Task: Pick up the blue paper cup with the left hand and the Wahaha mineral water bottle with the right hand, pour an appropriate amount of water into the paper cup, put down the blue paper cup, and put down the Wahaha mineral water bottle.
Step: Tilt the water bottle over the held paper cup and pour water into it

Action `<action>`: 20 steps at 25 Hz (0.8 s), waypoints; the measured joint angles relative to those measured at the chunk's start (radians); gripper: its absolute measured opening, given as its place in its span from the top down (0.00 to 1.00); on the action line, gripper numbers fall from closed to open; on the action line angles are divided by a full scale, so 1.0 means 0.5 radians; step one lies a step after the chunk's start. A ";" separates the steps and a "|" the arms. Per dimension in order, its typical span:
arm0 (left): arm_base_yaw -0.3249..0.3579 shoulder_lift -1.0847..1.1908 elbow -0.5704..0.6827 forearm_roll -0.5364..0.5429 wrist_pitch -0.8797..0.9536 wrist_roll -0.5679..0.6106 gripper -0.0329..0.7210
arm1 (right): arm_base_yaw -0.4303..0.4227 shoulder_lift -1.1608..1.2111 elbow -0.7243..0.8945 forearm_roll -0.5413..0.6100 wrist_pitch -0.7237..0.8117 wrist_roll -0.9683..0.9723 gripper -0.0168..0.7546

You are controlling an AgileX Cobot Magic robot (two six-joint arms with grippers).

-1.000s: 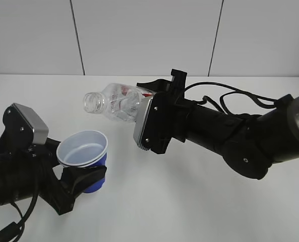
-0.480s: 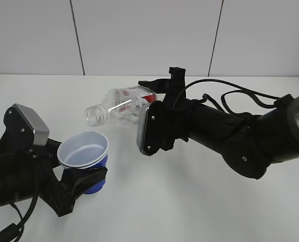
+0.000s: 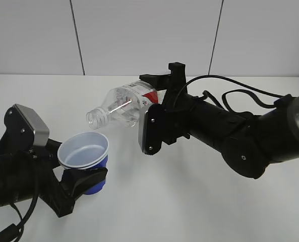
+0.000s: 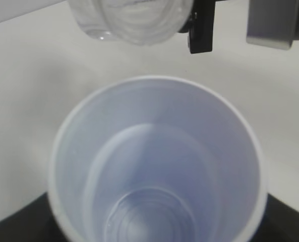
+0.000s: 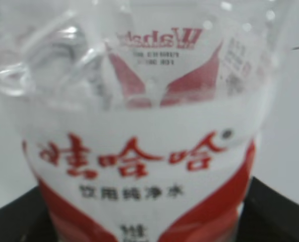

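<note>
My left gripper [image 3: 81,179] is shut on the blue paper cup [image 3: 86,159] and holds it upright above the table at lower left. The cup's white inside [image 4: 159,166] fills the left wrist view. My right gripper [image 3: 157,108] is shut on the Wahaha mineral water bottle [image 3: 121,106], tilted with its open neck [image 3: 95,118] down to the left, just above the cup's rim. Its red-and-white label [image 5: 139,166] fills the right wrist view. The bottle's mouth [image 4: 131,22] shows at the top of the left wrist view.
The white table [image 3: 189,201] stretches under both arms, with a white panelled wall [image 3: 149,35] behind it. Black cables [image 3: 230,93] loop over the right arm.
The right gripper has tipped the bottle further, so its neck has dropped down towards the cup. The cup and left gripper have hardly moved.
</note>
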 joint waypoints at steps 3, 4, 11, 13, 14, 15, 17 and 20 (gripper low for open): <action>0.000 0.000 0.000 0.003 0.000 0.000 0.27 | 0.000 0.000 0.000 0.001 -0.018 -0.034 0.33; 0.000 0.000 0.000 0.003 0.000 0.000 0.27 | 0.000 0.000 0.000 0.001 -0.026 -0.043 0.33; 0.000 0.000 0.000 0.008 0.000 0.000 0.27 | 0.000 0.000 0.000 0.001 -0.054 -0.088 0.33; 0.000 0.000 0.000 0.008 0.000 0.000 0.27 | 0.000 0.000 0.000 0.001 -0.058 -0.096 0.33; 0.000 0.000 -0.004 0.008 0.000 0.000 0.27 | 0.000 0.000 0.000 0.001 -0.058 -0.105 0.33; 0.000 0.000 -0.007 0.008 0.000 0.000 0.27 | 0.000 0.000 0.000 0.001 -0.058 -0.111 0.33; 0.000 0.000 -0.009 0.008 0.000 0.000 0.27 | 0.000 0.000 0.000 0.001 -0.058 -0.137 0.33; 0.000 0.000 -0.016 0.008 0.008 0.000 0.27 | 0.000 0.000 0.000 0.001 -0.058 -0.155 0.33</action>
